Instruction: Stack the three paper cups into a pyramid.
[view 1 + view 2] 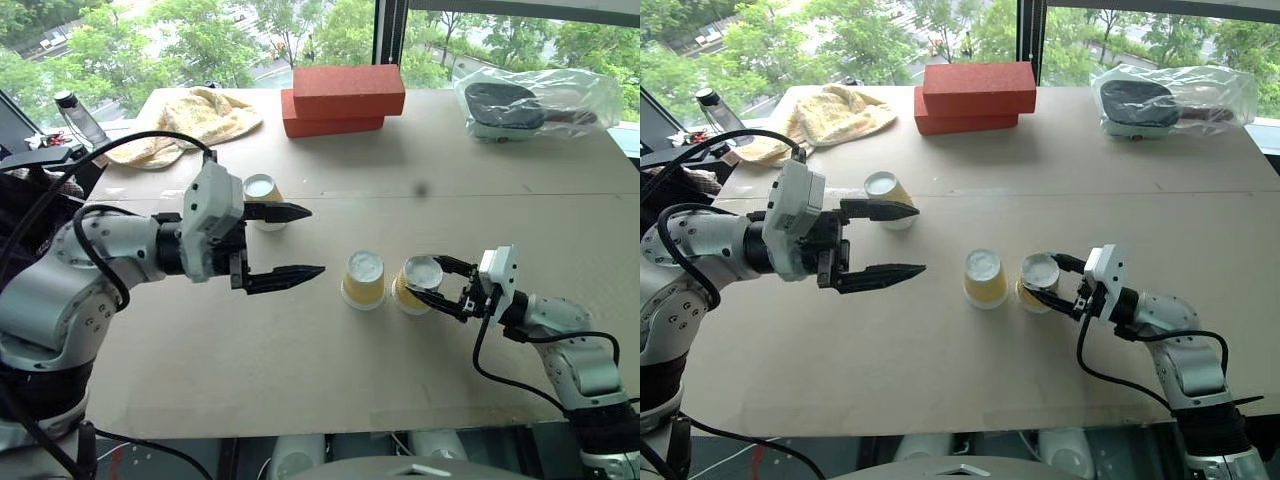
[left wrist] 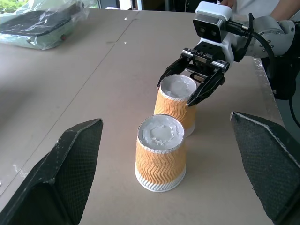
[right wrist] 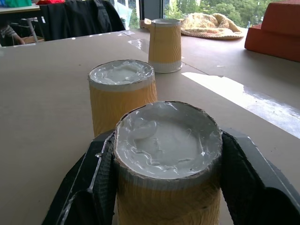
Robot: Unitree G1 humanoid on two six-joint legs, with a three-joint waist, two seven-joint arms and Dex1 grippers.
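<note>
Two cups stand upside down side by side at centre frame: the right hand (image 1: 443,288) is clamped on one (image 1: 416,284), beside its neighbour (image 1: 363,279). The third cup (image 1: 262,198), centre-left on the bench (image 1: 300,370), awaits stacking; the left hand (image 1: 290,243) hangs spread apart.

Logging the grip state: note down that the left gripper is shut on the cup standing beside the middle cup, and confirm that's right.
Not quite: the right gripper, not the left, is shut on that cup beside the middle cup. The left gripper hangs open, holding nothing. The right wrist view shows the fingers clamped on the cup's sides.
</note>
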